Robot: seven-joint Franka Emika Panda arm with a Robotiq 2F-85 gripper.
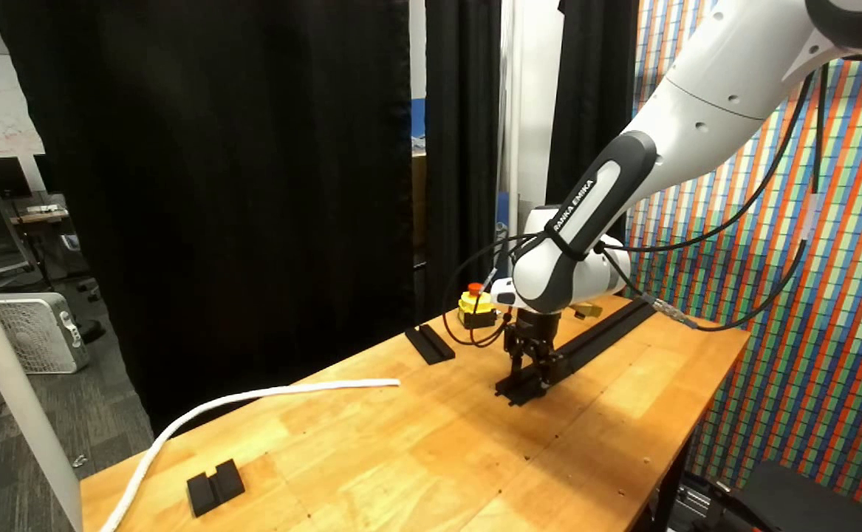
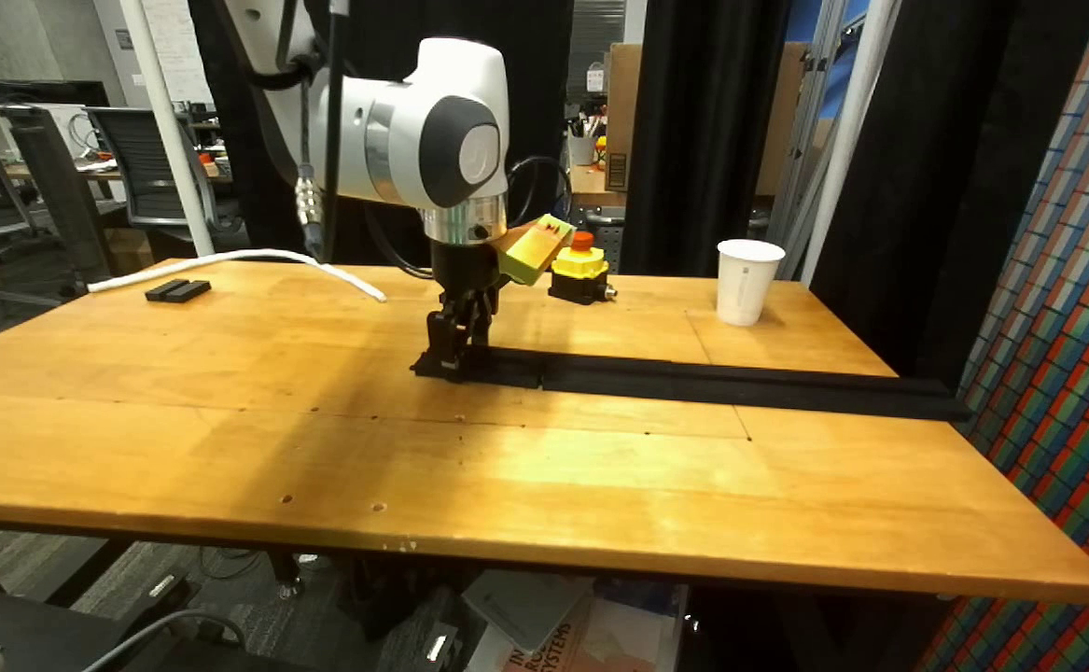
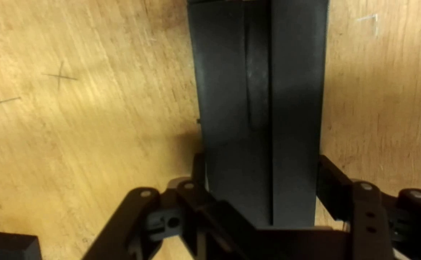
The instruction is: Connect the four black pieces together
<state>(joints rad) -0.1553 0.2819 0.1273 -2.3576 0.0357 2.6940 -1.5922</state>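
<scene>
White arm [image 1: 737,70], grey oval cap [image 2: 441,154], EMIKA lettering [image 1: 583,194], black cables [image 2: 332,131]

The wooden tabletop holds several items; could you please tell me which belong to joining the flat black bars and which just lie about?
For the job:
flat grooved matte-black bar, straddled by the black gripper
long black strip in line with it, bar count unclear
short flat black piece
small chunky black block

Just lying about:
long white cord
yellow box with red button
white paper cup
</scene>
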